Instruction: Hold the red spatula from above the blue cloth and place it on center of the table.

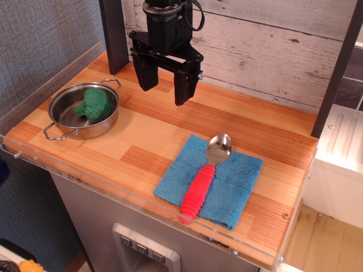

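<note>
the red spatula (206,174) lies flat on the blue cloth (211,181), near the right front of the worktop (142,141), its silver bowl pointing toward the back wall and the tip of its handle reaching the cloth's front edge. the gripper (164,86) hangs above the back of the worktop, well apart from the spatula, jaws apart and empty. at the left a steel pot (84,112) holds a green broccoli (94,104).

Red spatula (205,174) flat on blue cloth (241,184), open pincer (166,86) well apart above table (147,133).
</note>
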Robot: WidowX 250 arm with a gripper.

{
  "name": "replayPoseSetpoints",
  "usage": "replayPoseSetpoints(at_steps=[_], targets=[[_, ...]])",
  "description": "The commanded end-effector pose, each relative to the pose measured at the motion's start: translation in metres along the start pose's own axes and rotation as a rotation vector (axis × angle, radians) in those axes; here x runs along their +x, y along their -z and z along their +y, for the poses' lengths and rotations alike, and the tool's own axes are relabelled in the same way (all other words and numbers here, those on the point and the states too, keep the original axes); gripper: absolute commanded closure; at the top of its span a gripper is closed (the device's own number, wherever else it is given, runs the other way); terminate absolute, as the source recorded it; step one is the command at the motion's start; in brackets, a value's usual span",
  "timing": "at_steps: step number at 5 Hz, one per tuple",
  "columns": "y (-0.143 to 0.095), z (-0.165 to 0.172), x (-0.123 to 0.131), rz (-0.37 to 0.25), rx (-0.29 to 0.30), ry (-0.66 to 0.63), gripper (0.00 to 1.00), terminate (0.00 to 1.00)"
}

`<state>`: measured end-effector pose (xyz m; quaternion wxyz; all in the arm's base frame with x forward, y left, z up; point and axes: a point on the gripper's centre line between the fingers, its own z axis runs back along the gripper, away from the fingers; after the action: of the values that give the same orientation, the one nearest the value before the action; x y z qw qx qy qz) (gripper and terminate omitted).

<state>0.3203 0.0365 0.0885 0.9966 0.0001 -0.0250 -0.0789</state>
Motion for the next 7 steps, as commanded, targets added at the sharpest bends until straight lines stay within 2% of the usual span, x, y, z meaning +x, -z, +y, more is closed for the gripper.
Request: replayPoseSetpoints(at_steps=[1,2,4,7], targets=[[0.000,0.000,0.000,0.000,0.000,0.000,0.00,0.00],[-0.007,-0.023,-0.014,-0.093,-0.083,-0.011,0.00,0.00],[-0.008,-0.055,-0.041,-0.180,-0.145,-0.071,0.00,0.00],[0.032,-0.101,-0.041,-0.095,-0.076,-0.059,0.00,0.00]])
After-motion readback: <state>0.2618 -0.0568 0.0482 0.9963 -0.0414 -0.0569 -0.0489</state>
